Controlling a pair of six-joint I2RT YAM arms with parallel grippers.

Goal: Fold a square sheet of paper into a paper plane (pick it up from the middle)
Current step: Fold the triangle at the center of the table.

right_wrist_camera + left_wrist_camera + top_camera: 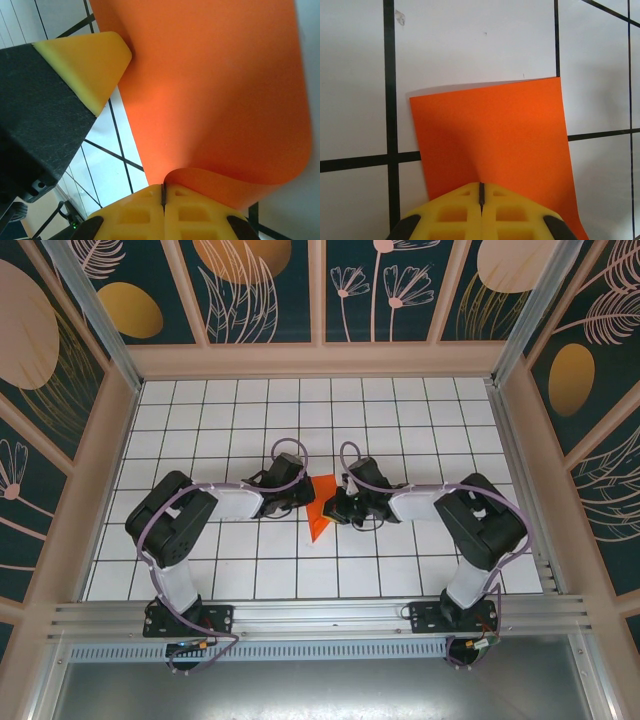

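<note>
Where pinched by left end effector (481,189), sheet (490,135) flat; by right end effector (162,190), curled.

The surface (200,430) is a white panel divided by black grid lines into square cells. A pale beige frame (320,360) borders it on three sides. The wall panels (270,290) above are dark teal, printed with pink line-drawn flowers and gold ovals. Aluminium rails (320,615) span the near edge, with a perforated strip (320,651) just below. Lighting is even
</note>
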